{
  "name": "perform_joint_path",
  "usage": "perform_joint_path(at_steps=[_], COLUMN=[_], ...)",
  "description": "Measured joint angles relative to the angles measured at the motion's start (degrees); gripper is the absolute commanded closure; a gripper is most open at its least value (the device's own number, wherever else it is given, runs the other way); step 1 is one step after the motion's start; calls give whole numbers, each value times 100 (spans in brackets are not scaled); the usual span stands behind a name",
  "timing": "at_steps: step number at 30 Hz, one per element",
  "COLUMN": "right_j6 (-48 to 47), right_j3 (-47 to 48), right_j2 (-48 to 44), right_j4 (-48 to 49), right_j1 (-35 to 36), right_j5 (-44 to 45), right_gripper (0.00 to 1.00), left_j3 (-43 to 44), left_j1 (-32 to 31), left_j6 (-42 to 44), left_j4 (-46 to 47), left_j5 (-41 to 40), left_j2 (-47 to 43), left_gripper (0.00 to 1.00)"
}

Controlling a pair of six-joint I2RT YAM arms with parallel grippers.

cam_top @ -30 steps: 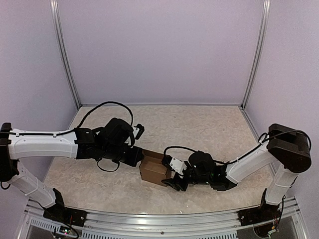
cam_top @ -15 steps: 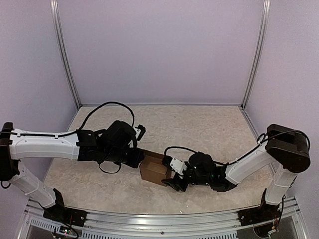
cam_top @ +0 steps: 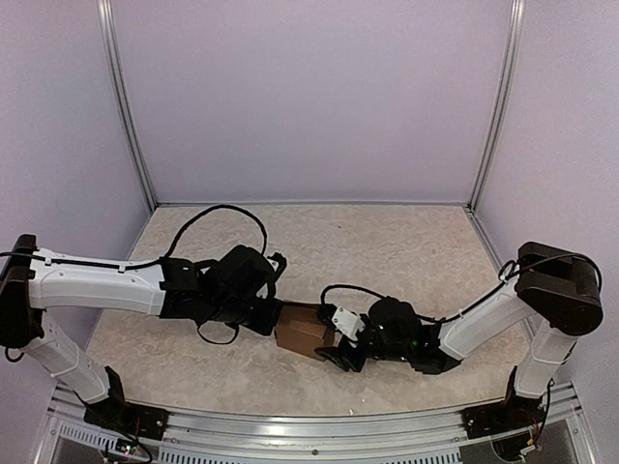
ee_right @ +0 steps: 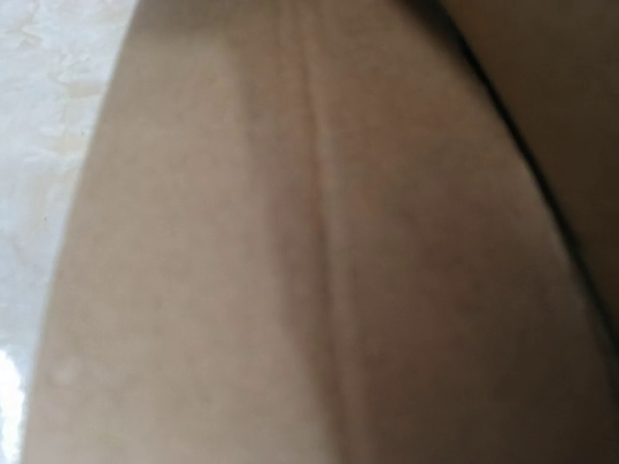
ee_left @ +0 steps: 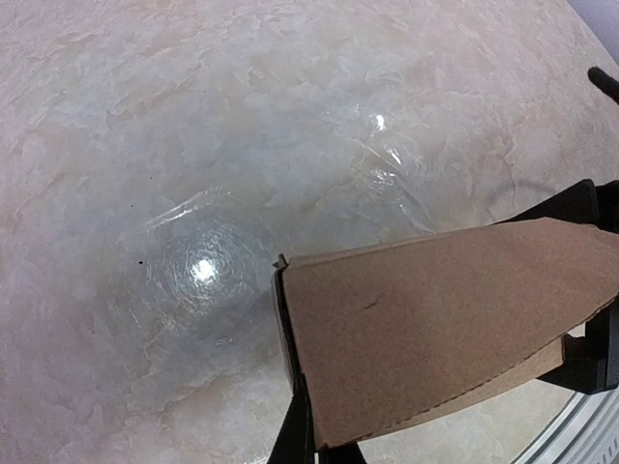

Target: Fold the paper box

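The paper box [cam_top: 302, 335] is a small brown cardboard cube on the table between my two arms. My left gripper [cam_top: 277, 319] is shut, and its closed tips rest against the box's left upper edge. In the left wrist view the dark fingertips [ee_left: 308, 440] lie together under the corner of a brown panel [ee_left: 445, 329]. My right gripper [cam_top: 334, 346] reaches in from the right, with its jaws set around the box's right side. The right wrist view is filled by blurred cardboard [ee_right: 290, 251], which hides the fingers.
The pale marbled table [cam_top: 406, 251] stretches behind the box, with purple walls on three sides. A metal rail [cam_top: 319, 425] runs along the near edge just in front of the box. A black cable [cam_top: 218, 208] loops over the left arm.
My left arm has moved slightly lower, with its shut tips at the box's left side. The box's top looks lower now. The right arm has barely moved.
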Motion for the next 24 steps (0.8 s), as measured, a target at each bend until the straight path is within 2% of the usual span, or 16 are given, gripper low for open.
perform_joint_path(at_steps=[6,7,8,18,24], right_j6=[-13,13,37,186,94], right_j3=[-52,-63,-79,-243,-308], right_j2=[-170,-232,-306,-1235,-1980], right_j4=[-74,-92,-92,-160,-874], right_j1=[-2,-2,-2,-96,-105], right_j5=[74,94,101,28,-31], right_gripper=[23,7,1,0,0], left_j3=[44,63,74,249,402], left_j1=[-52,-70,-83,-129,-140], left_j6=[-39,-46,-61,-144,-184], left_j4=[-31,-50,-68,-177,-306], left_j5=[7,9,11,70,90], left_j2=[33,46,52,184,284], left_gripper=[100,100,100,100,100])
